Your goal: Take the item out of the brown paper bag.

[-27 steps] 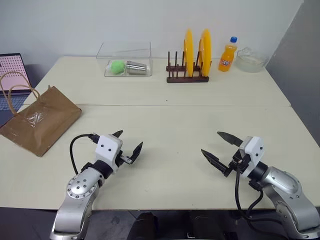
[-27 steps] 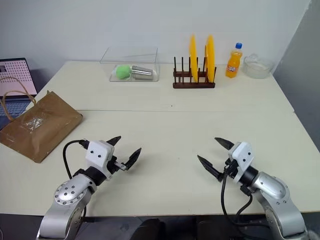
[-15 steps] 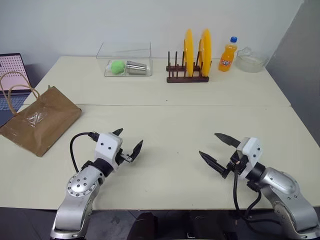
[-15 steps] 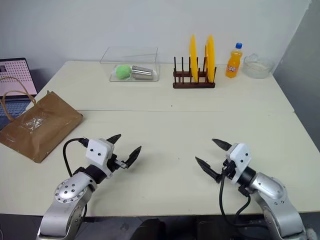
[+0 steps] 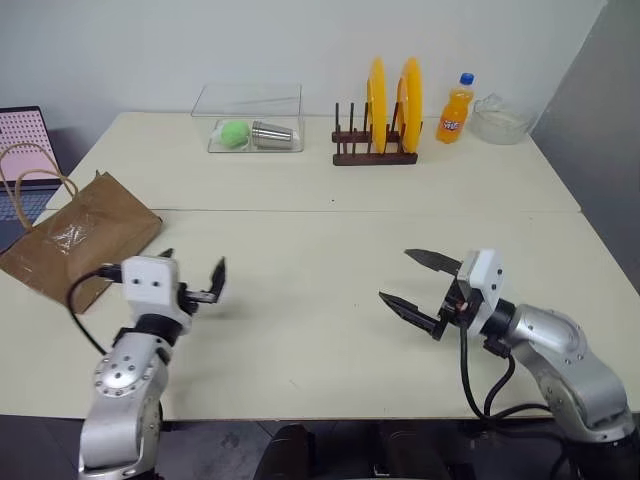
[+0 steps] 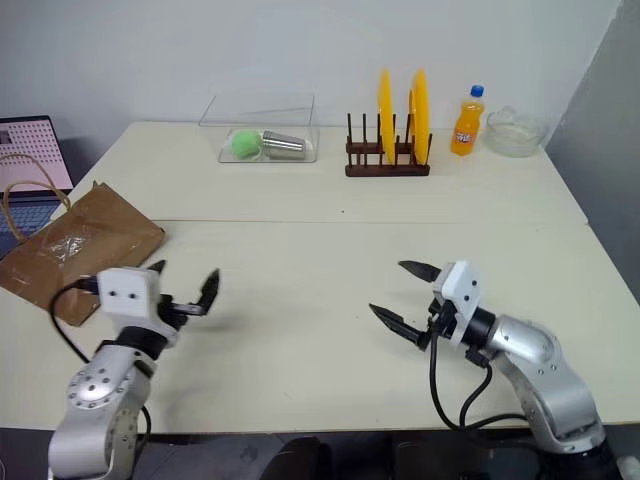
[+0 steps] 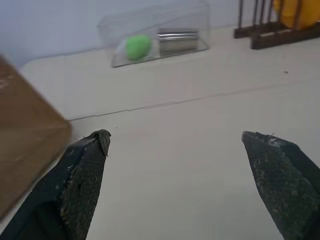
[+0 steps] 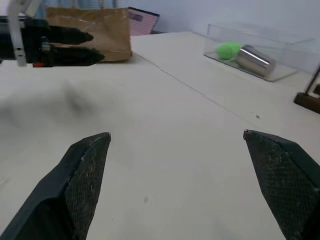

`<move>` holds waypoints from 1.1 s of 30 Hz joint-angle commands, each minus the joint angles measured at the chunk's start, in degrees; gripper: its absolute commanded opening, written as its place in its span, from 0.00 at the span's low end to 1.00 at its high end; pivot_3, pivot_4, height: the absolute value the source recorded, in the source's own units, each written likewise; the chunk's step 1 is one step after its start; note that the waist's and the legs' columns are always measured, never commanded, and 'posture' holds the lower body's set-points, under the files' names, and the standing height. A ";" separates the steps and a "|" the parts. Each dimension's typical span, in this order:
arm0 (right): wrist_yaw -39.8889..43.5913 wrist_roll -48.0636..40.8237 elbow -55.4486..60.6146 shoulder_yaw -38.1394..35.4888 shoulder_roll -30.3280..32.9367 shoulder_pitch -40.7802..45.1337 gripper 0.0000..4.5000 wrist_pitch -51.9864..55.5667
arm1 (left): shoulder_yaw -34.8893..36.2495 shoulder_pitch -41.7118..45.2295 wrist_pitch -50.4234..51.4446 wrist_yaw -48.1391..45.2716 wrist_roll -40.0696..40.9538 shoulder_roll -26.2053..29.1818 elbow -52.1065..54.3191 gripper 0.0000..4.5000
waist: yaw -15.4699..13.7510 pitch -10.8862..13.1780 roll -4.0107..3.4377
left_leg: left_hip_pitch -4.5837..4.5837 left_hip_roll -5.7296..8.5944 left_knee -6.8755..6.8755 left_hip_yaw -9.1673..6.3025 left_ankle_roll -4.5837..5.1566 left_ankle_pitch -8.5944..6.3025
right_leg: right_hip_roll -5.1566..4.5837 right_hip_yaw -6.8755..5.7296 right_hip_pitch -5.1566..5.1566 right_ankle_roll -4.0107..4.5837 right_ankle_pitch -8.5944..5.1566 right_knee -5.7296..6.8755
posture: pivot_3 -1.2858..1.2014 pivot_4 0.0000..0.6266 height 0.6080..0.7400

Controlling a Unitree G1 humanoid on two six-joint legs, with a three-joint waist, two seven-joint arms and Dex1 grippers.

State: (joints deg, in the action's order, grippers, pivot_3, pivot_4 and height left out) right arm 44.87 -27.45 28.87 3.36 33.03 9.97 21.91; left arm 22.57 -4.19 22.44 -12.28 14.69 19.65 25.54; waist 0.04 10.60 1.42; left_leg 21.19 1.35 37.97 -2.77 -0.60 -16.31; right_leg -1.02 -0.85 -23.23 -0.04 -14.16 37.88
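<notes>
The brown paper bag [image 5: 85, 240] lies flat at the table's left edge, its cord handles [image 5: 30, 170] looping toward the back. The item is hidden. My left gripper [image 5: 192, 268] hovers open and empty just right of the bag's near corner, pointing forward. In the left wrist view the bag [image 7: 25, 145] sits beside one of the fingers [image 7: 82, 172]. My right gripper [image 5: 396, 276] is open and empty over the table's front right, pointing left. The right wrist view looks across the table to the bag [image 8: 95, 25] and the left gripper [image 8: 65, 45].
At the back stand a clear box [image 5: 252, 120] holding a green ball and a metal cup, a wooden rack [image 5: 375, 150] with two yellow plates, an orange soda bottle [image 5: 456, 110] and a glass bowl [image 5: 500, 120]. A laptop [image 5: 25, 140] sits behind the bag.
My left gripper has swung left, ending close to the bag's near corner. My right gripper has moved a little left and farther over the table. Both stayed open.
</notes>
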 commanded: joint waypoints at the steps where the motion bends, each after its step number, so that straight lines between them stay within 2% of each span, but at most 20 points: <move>1: 4.92 -4.79 1.10 0.37 1.70 4.41 1.00 3.04 | 6.29 0.76 3.06 2.98 3.37 0.21 2.90 0.99 | -0.05 0.02 0.03 | 0.02 0.00 0.00 -0.03 0.00 0.00 | 0.00 -0.02 0.01 0.00 0.00 -0.02 | 0.52 0.24 1.00; 9: 11.17 -7.28 -3.56 2.42 1.39 13.72 1.00 5.07 | 15.35 -0.42 5.50 1.74 8.35 4.74 5.13 0.99 | -0.07 0.04 0.08 | 0.05 0.00 0.00 -0.06 0.00 0.00 | -0.01 -0.05 0.00 0.01 0.01 -0.05 | 0.52 0.24 1.00; 14: 14.12 -4.33 -9.00 4.18 -0.34 17.61 1.00 1.92 | 26.03 -0.43 6.24 -3.21 13.16 13.24 -3.33 0.99 | 0.06 0.04 0.06 | 0.02 -0.02 -0.02 -0.08 -0.01 0.00 | 0.00 -0.07 -0.05 0.03 0.00 0.00 | 0.52 0.24 1.00; 18: 15.18 -3.40 -10.70 4.91 -1.21 19.16 1.00 0.54 | 28.90 0.92 8.16 -7.24 16.08 19.50 -10.91 0.99 | 0.05 0.06 0.04 | 0.04 -0.02 -0.03 -0.06 0.00 0.00 | -0.02 -0.06 -0.05 0.07 -0.02 -0.03 | 0.52 0.24 1.00; 22: 15.48 -2.94 -10.55 5.18 -2.19 20.41 1.00 0.43 | 27.07 5.54 10.19 -11.95 16.85 27.50 -20.32 0.99 | -0.33 0.05 0.10 | 0.06 -0.01 -0.02 -0.17 -0.01 0.00 | -0.03 -0.16 -0.05 0.07 -0.02 -0.04 | 0.52 0.24 1.00; 26: 14.99 -3.09 -9.84 5.15 -2.48 21.03 1.00 0.96 | 22.10 12.11 7.96 -17.27 14.65 34.08 -30.56 0.99 | -0.31 0.06 0.09 | 0.09 -0.01 -0.03 -0.16 -0.01 0.00 | -0.05 -0.16 -0.07 0.08 -0.01 -0.09 | 0.52 0.24 1.00; 33: 14.63 -2.95 -8.76 5.13 -1.98 21.02 1.00 1.49 | 15.07 24.32 0.65 -22.34 10.01 40.64 -49.05 0.99 | 0.12 0.05 0.10 | 0.56 -0.01 -0.03 -0.13 -0.03 0.01 | -0.07 -0.15 -0.59 0.39 0.18 -0.04 | 0.52 0.24 1.00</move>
State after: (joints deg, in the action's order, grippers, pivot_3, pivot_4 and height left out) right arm 59.70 -30.29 18.04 9.24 30.93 30.16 23.44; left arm 37.78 18.38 25.71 -33.56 25.90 57.93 -21.01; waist 0.16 10.64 1.52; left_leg 21.90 1.34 37.94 -2.83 -0.64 -16.30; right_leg -1.12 -0.99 -24.01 0.37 -13.96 37.89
